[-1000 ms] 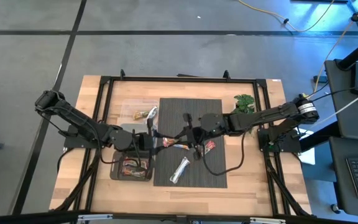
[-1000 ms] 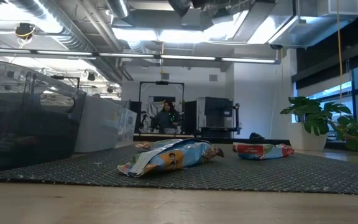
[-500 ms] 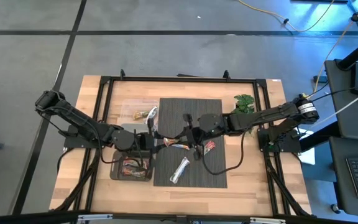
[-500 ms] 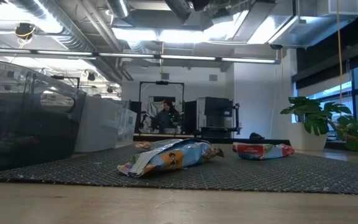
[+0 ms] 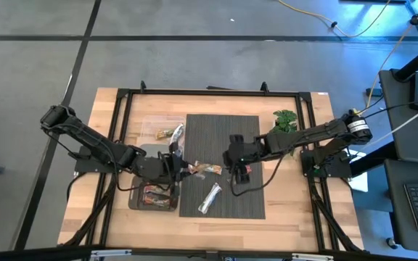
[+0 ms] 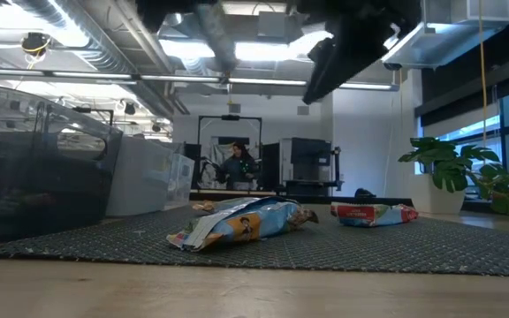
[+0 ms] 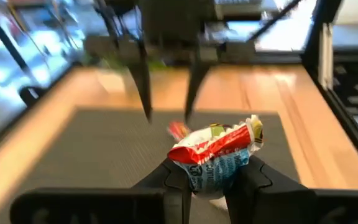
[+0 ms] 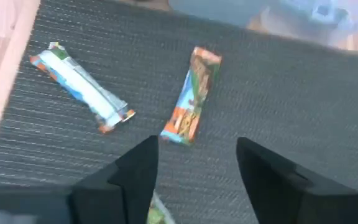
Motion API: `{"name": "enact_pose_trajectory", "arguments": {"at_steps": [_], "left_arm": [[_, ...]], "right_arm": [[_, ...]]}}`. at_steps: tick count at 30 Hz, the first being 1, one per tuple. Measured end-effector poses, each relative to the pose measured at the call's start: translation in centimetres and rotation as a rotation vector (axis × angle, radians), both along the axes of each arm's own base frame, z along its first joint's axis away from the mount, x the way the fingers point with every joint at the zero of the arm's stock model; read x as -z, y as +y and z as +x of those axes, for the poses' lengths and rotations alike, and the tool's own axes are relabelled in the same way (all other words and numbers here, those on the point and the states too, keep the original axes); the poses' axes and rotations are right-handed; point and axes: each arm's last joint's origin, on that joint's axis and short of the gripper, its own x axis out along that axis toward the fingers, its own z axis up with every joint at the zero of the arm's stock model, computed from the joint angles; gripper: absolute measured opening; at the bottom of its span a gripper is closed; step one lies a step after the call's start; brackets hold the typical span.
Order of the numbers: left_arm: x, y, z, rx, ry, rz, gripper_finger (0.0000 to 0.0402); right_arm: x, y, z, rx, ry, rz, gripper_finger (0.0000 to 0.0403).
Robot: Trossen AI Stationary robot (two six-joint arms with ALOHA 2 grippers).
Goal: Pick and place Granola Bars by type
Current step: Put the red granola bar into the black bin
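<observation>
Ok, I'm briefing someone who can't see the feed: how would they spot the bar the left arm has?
Start at the dark ribbed mat in the middle of the wooden table. At its left edge the left gripper is shut on a snack bar. Its wrapper is red, white and blue, and unlike the other bars, which lie flat on the mat, it is pinched between two dark fingers.

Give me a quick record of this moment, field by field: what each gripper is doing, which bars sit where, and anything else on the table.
left gripper: shut on a red and blue bar, held above the dark mat
right gripper: open, empty, over the mat near a red-orange bar
silver-blue bar: lying on the mat
dark tray: left of the mat, holds bars
clear tray: behind the dark tray, holds a bar
plant sprig: on the table, right of the mat
</observation>
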Motion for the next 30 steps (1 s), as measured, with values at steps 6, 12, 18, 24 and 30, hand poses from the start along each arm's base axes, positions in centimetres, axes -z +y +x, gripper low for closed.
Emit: {"name": "enact_pose_trajectory", "arguments": {"at_steps": [6, 12, 18, 24, 30], "left_arm": [[1.1, -0.2, -0.6, 0.067, 0.168, -0.19, 0.0057], [-0.3, -0.5, -1.4, 0.095, 0.409, -0.374, 0.0052], [0.1, -0.3, -2.7, 0.001, 0.639, -0.573, 0.0051], [1.2, 0.1, -4.2, -0.134, 0.858, -0.654, 0.005], [2.6, -0.3, -3.6, -0.172, 0.954, -0.673, 0.0051]], "right_arm": [[0.2, 0.0, 0.2, -0.016, 0.005, -0.011, 0.0233], [1.8, 0.3, 1.9, -0.039, -0.027, -0.024, 0.0232], [5.1, 0.3, 3.5, -0.055, 0.027, -0.048, 0.0233], [6.9, -0.7, 4.3, -0.046, 0.072, -0.067, 0.0233], [8.1, -1.7, 5.0, -0.012, 0.073, -0.061, 0.0233]]}}
